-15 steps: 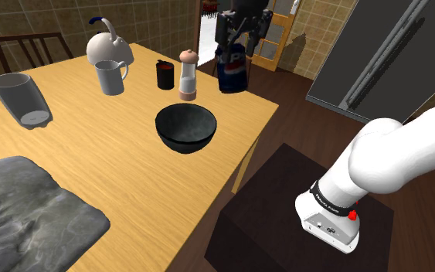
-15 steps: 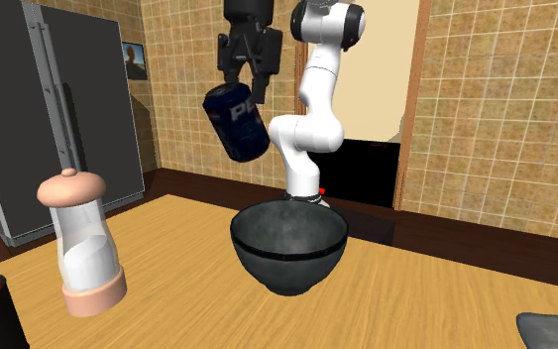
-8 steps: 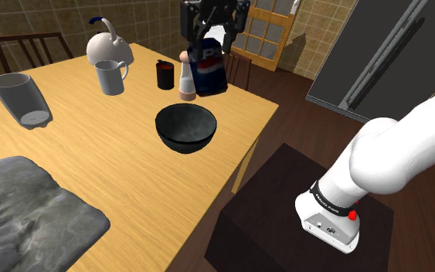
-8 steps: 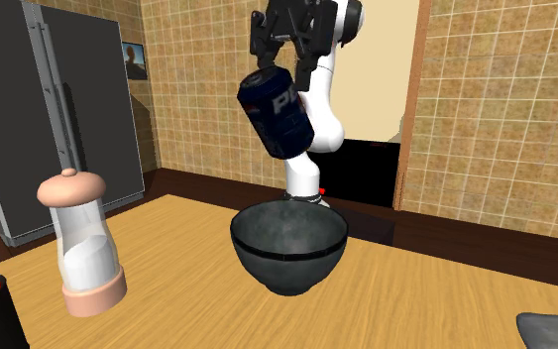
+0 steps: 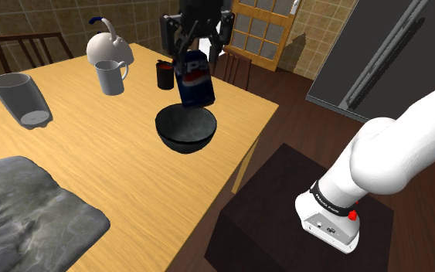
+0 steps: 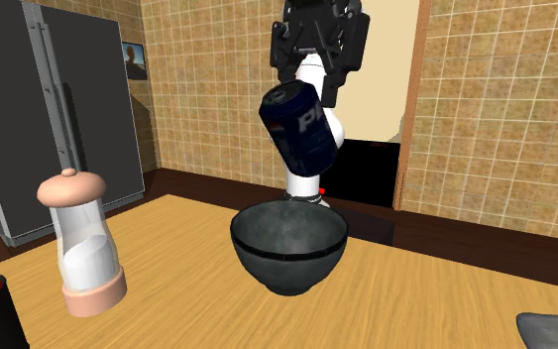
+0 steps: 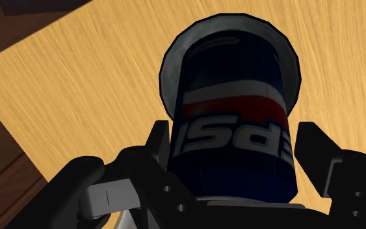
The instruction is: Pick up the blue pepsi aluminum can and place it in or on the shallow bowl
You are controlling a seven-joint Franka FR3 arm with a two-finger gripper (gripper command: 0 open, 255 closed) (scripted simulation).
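The blue Pepsi can (image 5: 195,77) hangs tilted in the air, clasped near its top by my black gripper (image 5: 195,54), which is shut on it. It hovers just above the dark grey bowl (image 5: 185,137), which stands on the wooden table near its right edge in the shoulder view. In the second exterior view the can (image 6: 301,129) hangs under the gripper (image 6: 311,81), a little above the bowl (image 6: 288,256). In the wrist view both fingers clasp the can (image 7: 233,110) in the gripper (image 7: 236,140), and the bowl's grey rim (image 7: 169,70) rings the can's far end.
A grinder (image 6: 83,243) stands beside the bowl. Behind it in the shoulder view are a dark cup (image 5: 164,74), a mug (image 5: 110,77) and a kettle (image 5: 107,45). An upright glass (image 5: 22,99) and a grey cloth (image 5: 30,209) are to the left. The stand (image 5: 300,224) sits past the table edge.
The gripper has carried the can towards the shoulder view's left and lower, from beyond the table's far corner to over the bowl. The grip stays shut.
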